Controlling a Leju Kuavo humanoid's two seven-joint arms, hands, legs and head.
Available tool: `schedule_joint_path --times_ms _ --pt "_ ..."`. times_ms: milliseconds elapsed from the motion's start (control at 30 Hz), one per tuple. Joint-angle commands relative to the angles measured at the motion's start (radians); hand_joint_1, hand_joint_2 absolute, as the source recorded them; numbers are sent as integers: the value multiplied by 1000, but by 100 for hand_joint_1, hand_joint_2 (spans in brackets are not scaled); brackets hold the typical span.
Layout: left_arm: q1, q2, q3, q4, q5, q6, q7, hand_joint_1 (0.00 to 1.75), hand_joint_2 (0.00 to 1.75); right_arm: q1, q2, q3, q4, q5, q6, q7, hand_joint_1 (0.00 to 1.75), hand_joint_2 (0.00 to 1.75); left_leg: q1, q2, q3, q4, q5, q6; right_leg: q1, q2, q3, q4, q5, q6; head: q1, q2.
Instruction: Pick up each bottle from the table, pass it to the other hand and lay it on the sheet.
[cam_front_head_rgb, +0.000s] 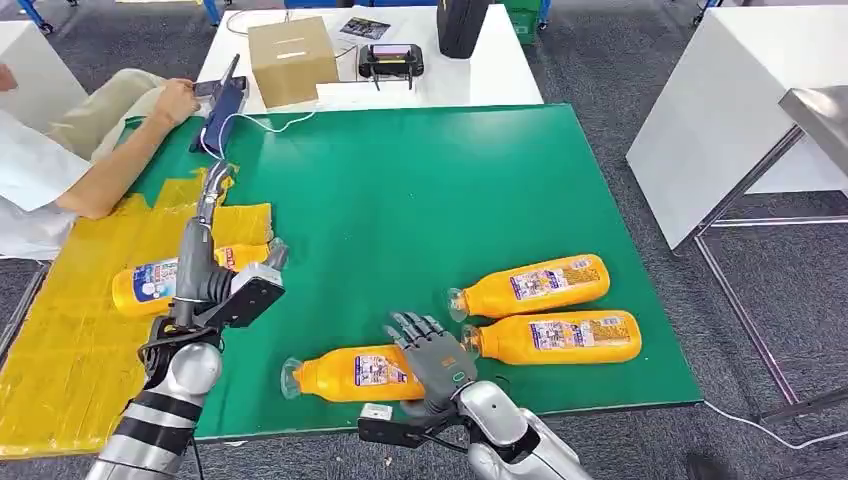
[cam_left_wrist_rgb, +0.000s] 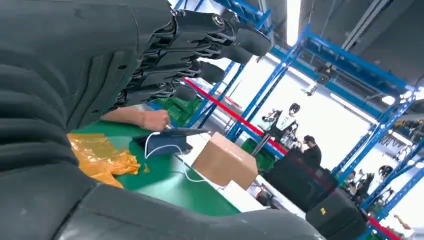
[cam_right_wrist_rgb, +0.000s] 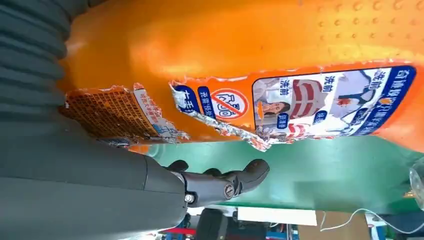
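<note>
Right hand (cam_front_head_rgb: 432, 352) laid over near orange bottle (cam_front_head_rgb: 350, 374) on green table (cam_front_head_rgb: 420, 200), grip uncertain; left hand (cam_front_head_rgb: 212, 190) raised, empty, fingers loosely apart, above yellow sheet (cam_front_head_rgb: 60, 340)

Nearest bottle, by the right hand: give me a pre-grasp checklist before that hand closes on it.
1. Right hand over the nearest bottle: ok, it rests above the bottle's base end.
2. Fingers apart, ready to close: ok, spread in the head view.
3. Bottle lying flat on the green mat, apart from the two other bottles: ok.
4. Firm contact on the bottle: cannot tell.
5. Left hand free to receive: ok, raised and holding nothing.
6. Yellow sheet has room: ok, one bottle lies on it; a person's arm is near its far edge.
</note>
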Motion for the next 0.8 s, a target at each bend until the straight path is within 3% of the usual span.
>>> schedule_joint_path --times_ms 33,167,200,300,633,800 --pt "-3 -10 5 -21 5 -8 2 0 175 -20 -4 0 93 -1 7 5 0 175 2 -4 5 0 -2 -1 1 6 6 -1 -2 -2 0 0" --pt "-3 -10 5 -21 5 -8 2 0 175 -20 -4 0 93 -1 7 5 0 175 2 -5 6 -1 -1 -1 0 5 6 -1 -2 -2 0 0" --pt "60 -46 7 -107 211 -47 -173 0 175 -29 7 -12 147 47 107 132 171 175 2 -3 4 0 -1 -1 0 4 5 -1 -1 -1 0 0" --pt "161 -51 -69 -244 159 -13 -110 0 175 -50 31 -35 270 54 44 81 173 175 1 -1 5 -2 -1 0 0 5 5 -3 0 -1 0 0" --pt "140 -47 -76 -213 184 -2 -113 0 175 -47 37 -57 274 50 52 72 171 175 1 -4 13 -2 -5 -4 0 3 2 -2 -6 -1 0 0" --pt "145 -48 -75 -219 188 2 -116 0 175 -42 39 -70 265 44 35 66 175 175 2 -6 16 -2 -3 -1 0 4 6 -3 -6 -3 0 0"
